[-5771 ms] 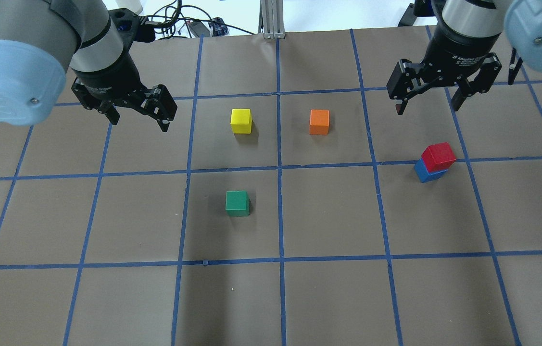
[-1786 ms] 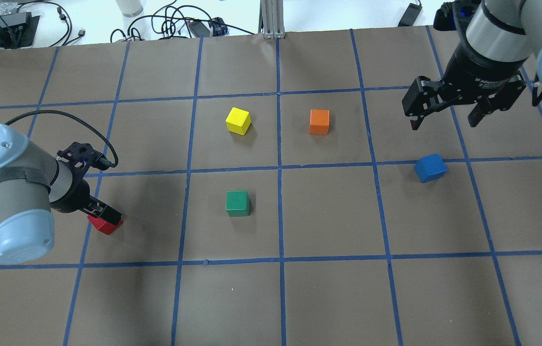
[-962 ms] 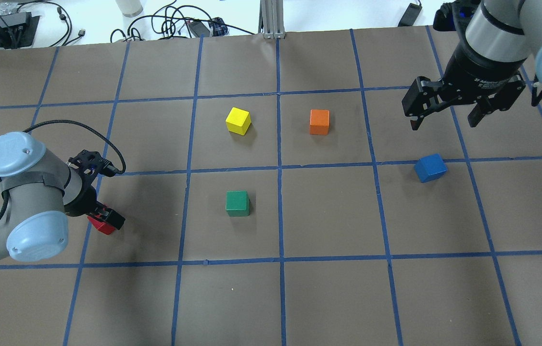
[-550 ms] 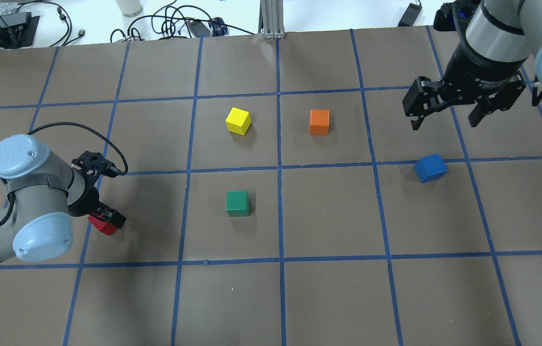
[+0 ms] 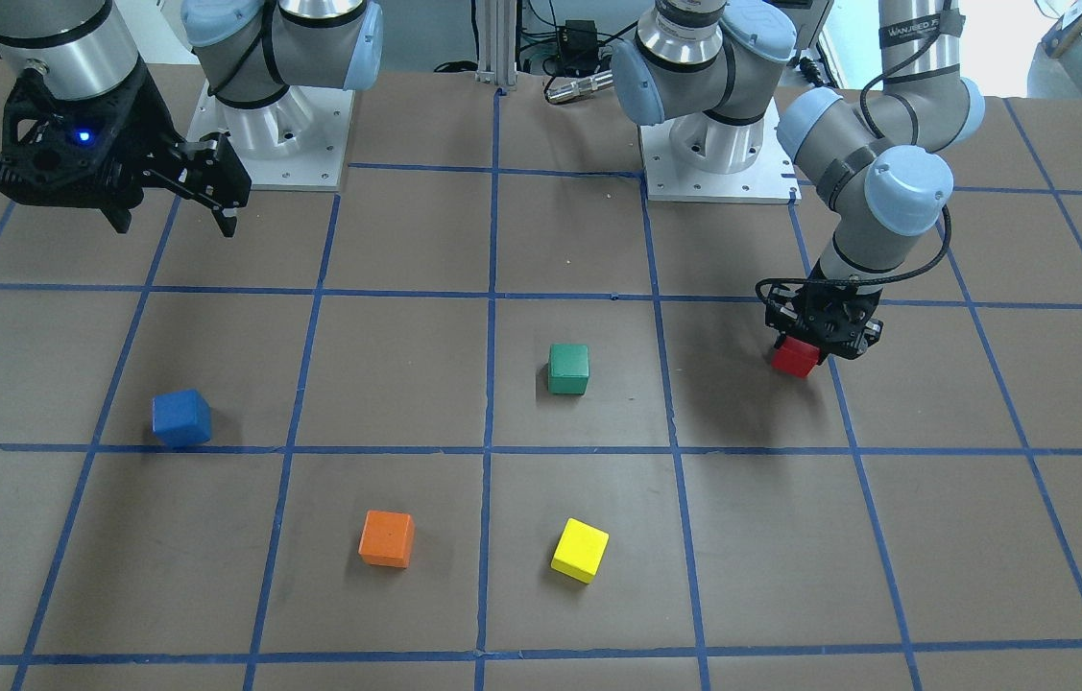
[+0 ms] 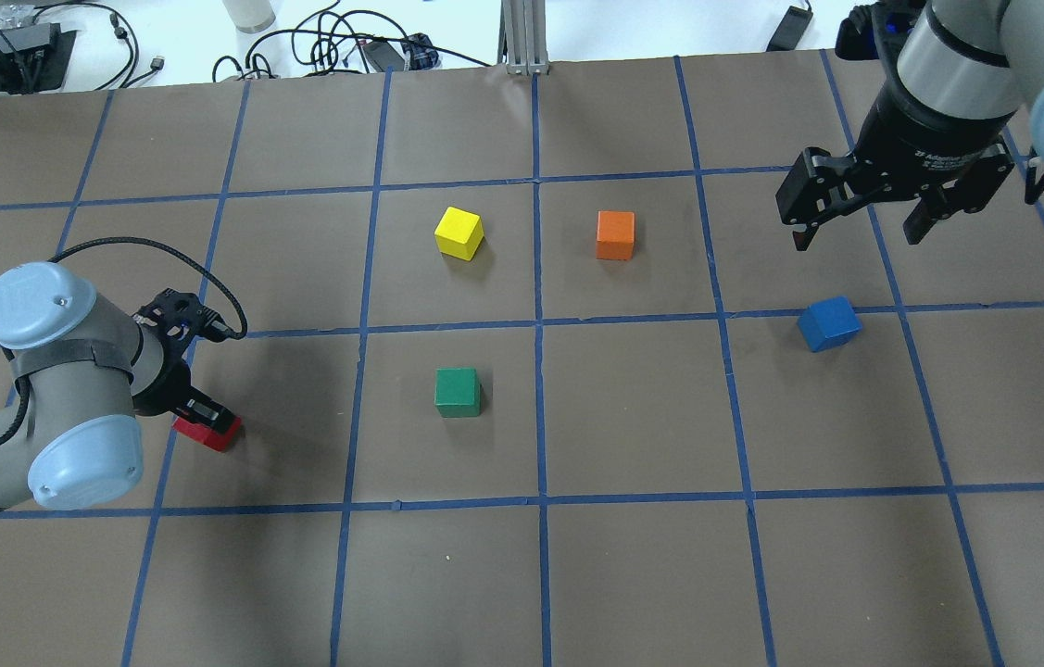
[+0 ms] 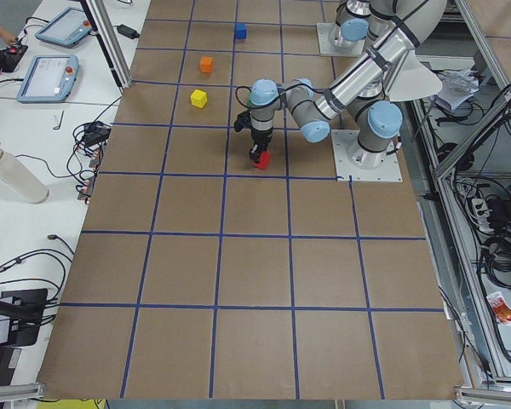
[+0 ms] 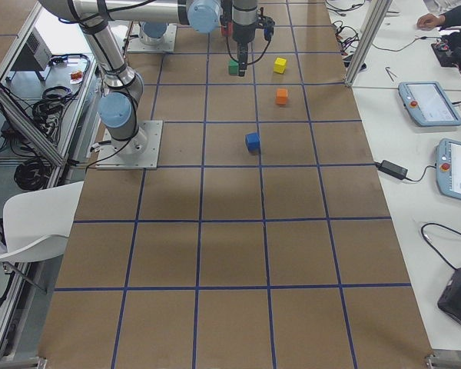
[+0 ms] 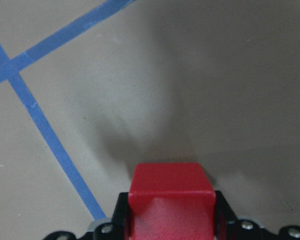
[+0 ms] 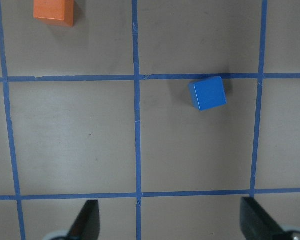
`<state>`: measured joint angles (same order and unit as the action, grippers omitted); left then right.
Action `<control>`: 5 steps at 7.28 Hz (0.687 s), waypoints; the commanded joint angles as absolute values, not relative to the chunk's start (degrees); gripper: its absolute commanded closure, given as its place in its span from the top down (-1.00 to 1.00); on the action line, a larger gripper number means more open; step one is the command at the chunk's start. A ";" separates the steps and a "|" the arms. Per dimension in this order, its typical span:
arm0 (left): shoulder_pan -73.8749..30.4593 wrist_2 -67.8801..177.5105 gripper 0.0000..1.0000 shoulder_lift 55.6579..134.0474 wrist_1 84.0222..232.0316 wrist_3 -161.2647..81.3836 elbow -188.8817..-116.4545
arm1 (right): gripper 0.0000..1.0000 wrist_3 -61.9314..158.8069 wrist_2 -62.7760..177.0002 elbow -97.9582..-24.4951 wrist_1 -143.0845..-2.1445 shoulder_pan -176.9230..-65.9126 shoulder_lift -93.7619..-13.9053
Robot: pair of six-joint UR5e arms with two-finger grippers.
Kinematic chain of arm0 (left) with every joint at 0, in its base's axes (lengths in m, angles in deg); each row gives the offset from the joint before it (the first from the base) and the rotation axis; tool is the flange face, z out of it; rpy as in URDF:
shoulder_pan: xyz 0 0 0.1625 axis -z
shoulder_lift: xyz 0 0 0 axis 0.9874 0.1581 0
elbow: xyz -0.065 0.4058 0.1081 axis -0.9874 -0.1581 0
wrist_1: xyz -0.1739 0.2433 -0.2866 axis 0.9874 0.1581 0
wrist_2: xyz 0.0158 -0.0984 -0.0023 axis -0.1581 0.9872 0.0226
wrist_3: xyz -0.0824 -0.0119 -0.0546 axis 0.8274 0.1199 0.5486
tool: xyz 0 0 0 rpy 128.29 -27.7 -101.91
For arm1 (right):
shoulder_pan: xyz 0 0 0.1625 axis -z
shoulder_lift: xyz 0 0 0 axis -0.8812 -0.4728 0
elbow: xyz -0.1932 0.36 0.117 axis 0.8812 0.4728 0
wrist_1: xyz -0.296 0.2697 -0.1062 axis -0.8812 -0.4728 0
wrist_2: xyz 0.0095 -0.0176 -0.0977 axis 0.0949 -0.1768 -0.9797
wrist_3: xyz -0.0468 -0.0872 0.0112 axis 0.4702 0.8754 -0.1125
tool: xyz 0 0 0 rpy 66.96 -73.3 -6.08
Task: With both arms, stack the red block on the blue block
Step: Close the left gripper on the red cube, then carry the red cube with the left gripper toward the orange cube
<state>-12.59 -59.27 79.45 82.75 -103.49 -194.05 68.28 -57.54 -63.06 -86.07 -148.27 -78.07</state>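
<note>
Left gripper [image 6: 205, 421] has the red block [image 5: 795, 358]; the blue block [image 6: 829, 323] sits alone.

From my console I see the left gripper's 2 black fingers closed narrow against opposite faces of the red block, a small matte cube with crisp edges, low over the brown paper in the left half of the bench [image 6: 633, 574], nearer the robot-side edge; I cannot tell if it touches the paper. The blue block, same size and matte, lies slightly turned against a line of blue tape [image 6: 540, 417] in the right half, well apart from the red. The right gripper [image 6: 855, 239] hangs above the paper beyond it, toward the far right corner, fingers spread wide with nothing between them. A green cube [image 6: 458, 392], a yellow cube [image 6: 459, 232] and an orange cube [image 6: 615, 234] rest mid-bench in separate taped squares.
</note>
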 commanded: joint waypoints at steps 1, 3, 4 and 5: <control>-11.22 -58.13 -1.00 79.13 83.32 -98.21 -192.31 | 1.00 68.28 -57.58 -63.07 -86.04 -148.27 -78.07; -1.60 -53.03 -1.00 80.34 83.84 -80.61 -187.07 | 1.00 68.37 -57.75 -63.07 -86.13 -148.27 -77.98; 3.59 -53.20 -1.00 81.49 90.63 -74.42 -180.24 | 1.00 68.98 -57.76 -62.98 -86.31 -147.92 -77.89; 5.82 -53.03 -1.00 83.33 97.31 -70.62 -173.04 | 1.00 69.07 -57.84 -62.98 -86.48 -147.75 -77.89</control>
<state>1.67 -53.35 81.45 90.13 -76.94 -181.11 68.78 -57.76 -63.01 -86.28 -148.00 -77.94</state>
